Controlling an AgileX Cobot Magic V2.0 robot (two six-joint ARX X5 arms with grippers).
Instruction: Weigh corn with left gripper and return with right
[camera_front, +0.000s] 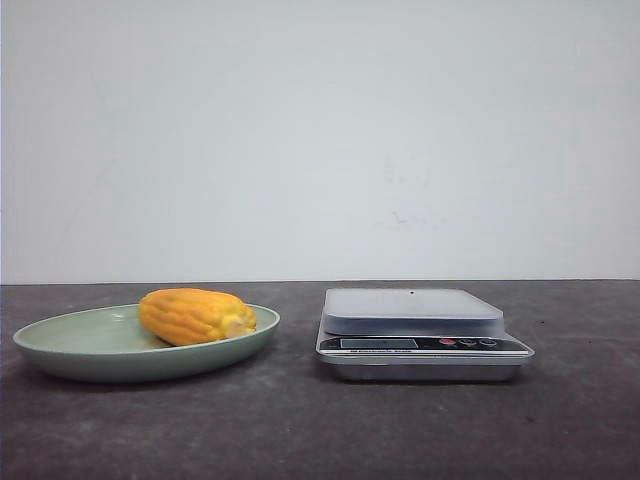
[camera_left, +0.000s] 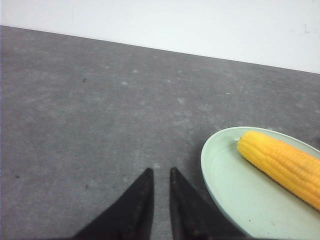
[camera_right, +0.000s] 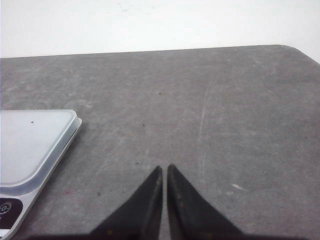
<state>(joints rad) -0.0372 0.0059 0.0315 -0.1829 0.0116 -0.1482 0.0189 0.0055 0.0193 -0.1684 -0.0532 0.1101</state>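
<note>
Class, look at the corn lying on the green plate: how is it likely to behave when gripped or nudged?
The corn is rounded and lies on its side, so it would probably roll if nudged. Its ridged kernels likely give some grip. It looks firm, unlikely to bend. The plate is shallow, so its rim may not stop it.

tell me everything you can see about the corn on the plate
The corn is a short, stubby cob piece, orange-yellow, with neat lengthwise rows of kernels and a pale cut end facing the scale. It lies on its side in the pale green plate, resting on the plate alone. Neither gripper touches it.
</note>
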